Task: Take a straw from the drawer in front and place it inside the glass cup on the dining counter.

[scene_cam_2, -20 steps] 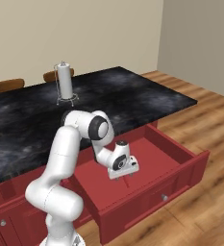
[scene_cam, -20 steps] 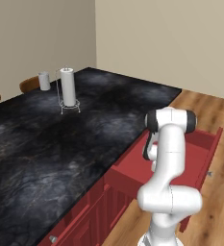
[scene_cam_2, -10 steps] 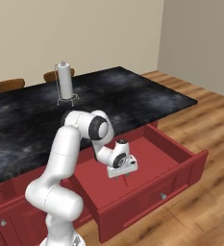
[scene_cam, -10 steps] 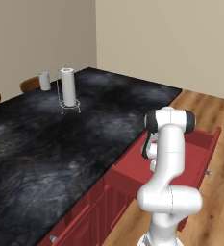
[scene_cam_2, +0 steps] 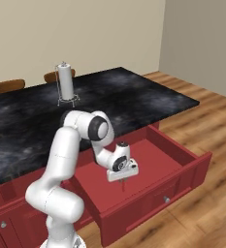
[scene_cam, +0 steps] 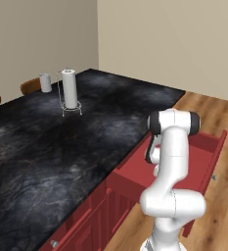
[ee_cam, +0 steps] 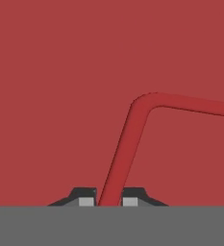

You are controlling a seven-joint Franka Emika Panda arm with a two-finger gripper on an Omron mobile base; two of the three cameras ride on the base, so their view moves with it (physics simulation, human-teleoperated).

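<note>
Two dark fingertips of my gripper [ee_cam: 108, 201] stand close together at the bottom centre of the hand view, pressed against either side of the straw [ee_cam: 132, 139], so I have it pinched near one end. From between the tips its long shaft climbs up and a little to the right, then bends sharply near the middle of the frame, and a shorter arm runs off toward the right edge, dipping slightly. Behind it lies flat red, the floor of the drawer [scene_cam_2: 153, 167]. In the right base view my gripper [scene_cam_2: 123, 179] points down inside the pulled-out drawer, low in the centre of the frame, with a thin dark sliver at its tips that is too small to read as the straw for certain. That view shows the drawer's silver knob; the left base view instead shows the glass cup [scene_cam: 45, 82] at upper left on the dining counter [scene_cam: 61, 147], near the paper-towel roll [scene_cam: 69, 89].
</note>
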